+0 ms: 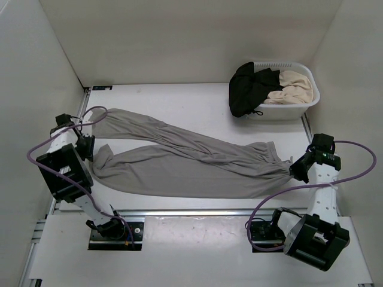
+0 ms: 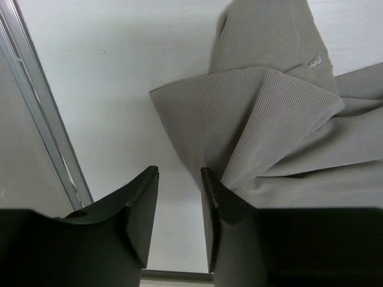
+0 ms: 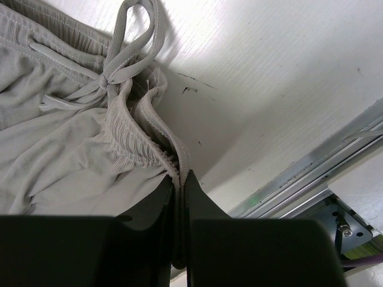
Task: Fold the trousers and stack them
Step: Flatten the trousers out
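Fig. One pair of grey trousers [image 1: 191, 158] lies flat across the white table [image 1: 179, 101], its two legs spread toward the left arm's side and its waistband [image 3: 149, 137] toward the right. Two grippers: the left gripper [image 2: 179, 173] stands at the nearer leg's hem, fingers parted with nothing between them, the fabric just beside one finger; the right gripper [image 3: 181, 176] is clamped on the waistband edge, near the knotted drawstring [image 3: 114, 72]. One basket [image 1: 287, 111] beyond the waistband holds two items, a black garment [image 1: 248, 89] and a beige garment [image 1: 293, 86]. Bare table lies beyond the trousers' far leg; a narrow strip runs along their near side, by the rail [image 1: 197, 212]
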Robot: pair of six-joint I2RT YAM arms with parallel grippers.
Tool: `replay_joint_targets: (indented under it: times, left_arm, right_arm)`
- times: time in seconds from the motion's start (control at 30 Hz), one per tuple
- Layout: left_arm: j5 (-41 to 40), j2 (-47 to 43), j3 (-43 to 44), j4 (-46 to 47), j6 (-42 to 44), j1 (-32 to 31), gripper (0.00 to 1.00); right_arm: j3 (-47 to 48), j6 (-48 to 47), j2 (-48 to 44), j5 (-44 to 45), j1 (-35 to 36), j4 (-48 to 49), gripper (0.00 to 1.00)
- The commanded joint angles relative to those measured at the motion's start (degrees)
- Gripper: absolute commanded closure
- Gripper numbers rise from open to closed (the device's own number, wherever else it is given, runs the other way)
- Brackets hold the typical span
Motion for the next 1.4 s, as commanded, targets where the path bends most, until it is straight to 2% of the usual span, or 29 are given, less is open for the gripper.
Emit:
replay_joint_targets:
  times: [0.0, 0.07, 0.17, 0.23, 0.27, 0.33, 0.37, 0.4, 0.47, 0.53, 0.6, 0.67, 0.7, 0.83, 1.0, 1.17, 1.37]
  left_arm:
    - [1.9, -2.1, -1.0, 5.1, -2.8, 0.3, 0.5]
    - [1.9, 0.2, -1.5, 6.6, -3.4, 0.9, 0.5]
    - [6.0, 4.6, -1.5, 6.6, -5.0, 3.0, 0.47]
    - [9.4, 5.9, -1.5, 6.6, -5.5, 3.0, 0.41]
    - [9.9, 6.5, -1.5, 6.6, -5.5, 3.0, 0.35]
    - [9.3, 9.0, -2.1, 6.6, -5.5, 3.0, 0.32]
    - [8.8, 9.9, -2.1, 6.6, -5.5, 3.0, 0.34]
    - [8.8, 11.8, -2.1, 6.6, -5.5, 3.0, 0.44]
    - [8.1, 12.4, -2.7, 6.6, -3.9, 3.0, 0.86]
    - [8.1, 12.3, -2.7, 5.7, -2.4, 3.5, 0.86]
    - [6.8, 10.1, 1.0, 3.9, -0.8, 5.1, 0.86]
    - [5.5, 8.8, 5.5, -0.5, 1.2, 7.0, 0.86]
    - [4.9, 8.3, 10.2, -2.2, 1.9, 8.8, 0.86]
    - [2.7, 5.6, 16.1, -9.2, 4.9, 13.7, 0.86]
    - [-0.6, 1.0, 10.1, -11.7, 8.4, 15.5, 0.86]
    - [-2.0, -2.5, -0.4, -11.2, 10.8, 18.6, 0.86]
    - [-3.0, -4.5, -7.1, -10.1, 14.2, 21.7, 0.86]
  right_arm:
    - [-0.2, -1.2, -1.5, -0.6, -0.3, 0.9, 1.0]
    - [-0.2, -1.2, -2.1, -0.6, -0.3, 0.9, 1.0]
    - [-0.7, -1.2, -3.1, 0.0, -0.3, 0.4, 1.0]
    - [-0.7, -1.2, -3.1, 0.5, -0.3, 0.4, 1.0]
    - [-0.7, -1.7, -3.1, 1.0, -0.3, -0.3, 1.0]
    - [-0.7, -1.7, -3.1, 1.0, -0.3, -0.3, 1.0]
    - [-0.7, -1.7, -3.1, 1.0, -0.3, -0.3, 1.0]
    - [-0.7, -1.7, -3.1, 1.0, -0.3, -0.3, 1.0]
    - [-0.7, -1.7, -3.1, 1.0, -0.3, 0.2, 1.0]
    - [1.4, -0.5, -0.9, 0.4, -0.3, 1.7, 1.0]
    - [4.9, -0.5, 1.4, -1.6, -0.8, 2.3, 1.0]
    - [12.5, 0.1, 5.6, -2.3, -1.4, 1.8, 1.0]
    - [15.1, 0.1, 6.8, -3.0, -1.9, 1.0, 1.0]
    - [20.0, 2.0, 9.3, -4.4, -4.7, -5.8, 1.0]
    - [9.9, 4.1, 2.6, -4.6, -8.9, -7.6, 1.0]
    - [-1.0, 5.9, -2.6, -3.6, -8.9, -8.8, 1.0]
    - [-6.2, 8.0, -6.0, -0.4, -10.6, -10.4, 1.0]
